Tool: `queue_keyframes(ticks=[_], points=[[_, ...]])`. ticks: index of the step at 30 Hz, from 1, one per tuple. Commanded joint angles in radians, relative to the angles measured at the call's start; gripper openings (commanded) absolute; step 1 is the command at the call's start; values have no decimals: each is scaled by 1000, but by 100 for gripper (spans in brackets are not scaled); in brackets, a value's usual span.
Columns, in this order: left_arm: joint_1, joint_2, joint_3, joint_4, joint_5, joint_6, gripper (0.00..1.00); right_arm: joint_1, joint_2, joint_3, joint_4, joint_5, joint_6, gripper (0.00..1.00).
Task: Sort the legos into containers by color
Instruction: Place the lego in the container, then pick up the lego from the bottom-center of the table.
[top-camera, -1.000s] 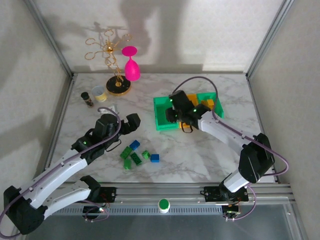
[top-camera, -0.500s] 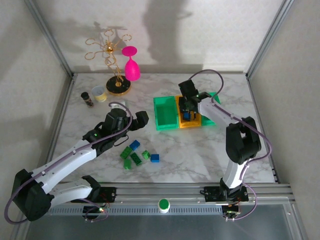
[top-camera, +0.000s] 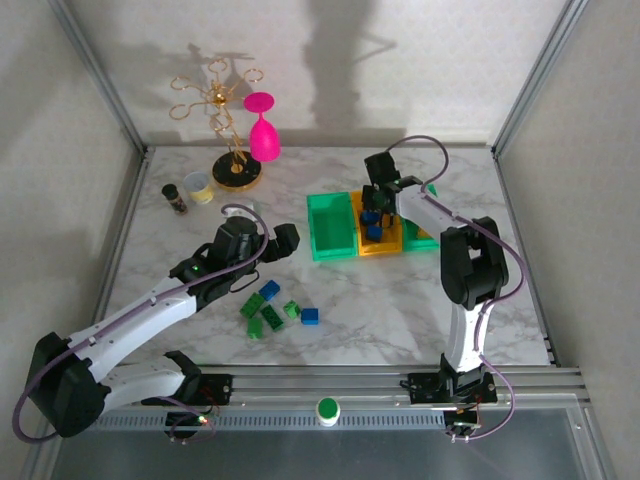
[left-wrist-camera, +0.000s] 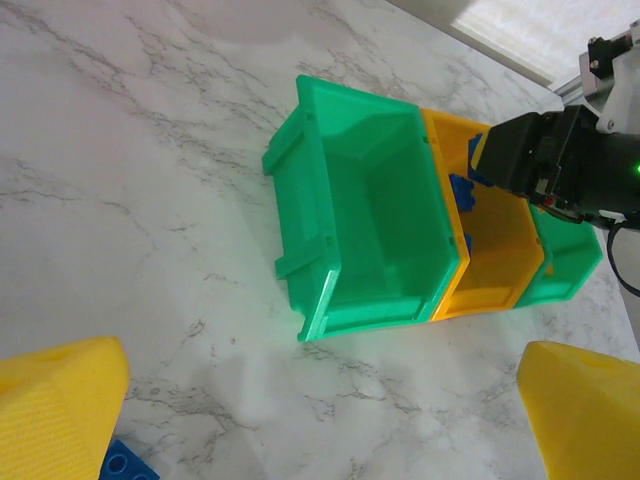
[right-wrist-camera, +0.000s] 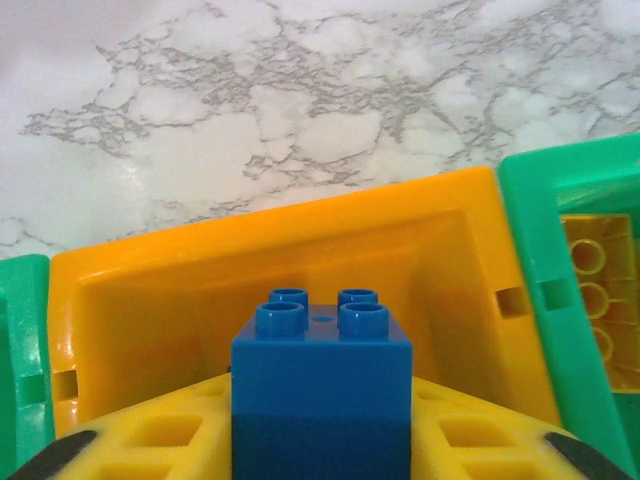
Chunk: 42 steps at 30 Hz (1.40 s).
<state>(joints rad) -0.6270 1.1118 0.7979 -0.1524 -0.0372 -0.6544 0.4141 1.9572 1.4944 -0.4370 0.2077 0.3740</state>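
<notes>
Over the yellow-orange bin (right-wrist-camera: 280, 225), the middle one of a row at the far right of the marble table (top-camera: 400, 310), a blue brick (right-wrist-camera: 320, 370) sits studs up, pinched by the right gripper (top-camera: 374, 208) above the bin's floor. Green bins (left-wrist-camera: 310, 230) touch it on either side; the right one holds yellow bricks (right-wrist-camera: 590, 290). Nearer and to the left, loose green and blue legos (top-camera: 272, 315) lie on the table. The left gripper (top-camera: 283, 242) hangs just beyond them, its fingers spread wide.
</notes>
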Motion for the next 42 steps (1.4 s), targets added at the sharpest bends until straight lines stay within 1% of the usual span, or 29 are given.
queue_keyframes(ticks=[1,7,10,13,16,21,25,29,30,33,38,42], points=[[-7,5,27,14,-12,19,100,0,12,31,0,-34,-19,42],[-7,-1,40,6,-6,21,100,4,-46,37,-21,-47,-28,49],[-7,-27,37,-7,-7,14,100,38,-112,5,-40,-35,-31,51],[-7,-71,16,-27,-11,12,100,92,-189,-68,-48,-22,-22,54],[-7,-115,-2,-78,-30,12,100,160,-267,-154,-48,-23,-13,57],[-5,-219,-45,-162,-64,4,100,330,-364,-290,-64,-50,-10,61],[-5,-285,-76,-215,-78,-7,100,451,-425,-395,-57,-97,-11,63],[-5,-320,-92,-269,-92,-29,100,535,-483,-500,-37,-119,8,66],[-5,-331,-96,-279,-100,-37,100,551,-497,-528,-21,-142,9,66],[-5,-364,-123,-284,-110,-53,100,593,-522,-595,30,-194,16,69],[-5,-379,-145,-309,-139,-78,100,667,-512,-659,78,-182,26,73],[-5,-383,-155,-312,-161,-92,99,690,-460,-674,117,-172,27,75]])
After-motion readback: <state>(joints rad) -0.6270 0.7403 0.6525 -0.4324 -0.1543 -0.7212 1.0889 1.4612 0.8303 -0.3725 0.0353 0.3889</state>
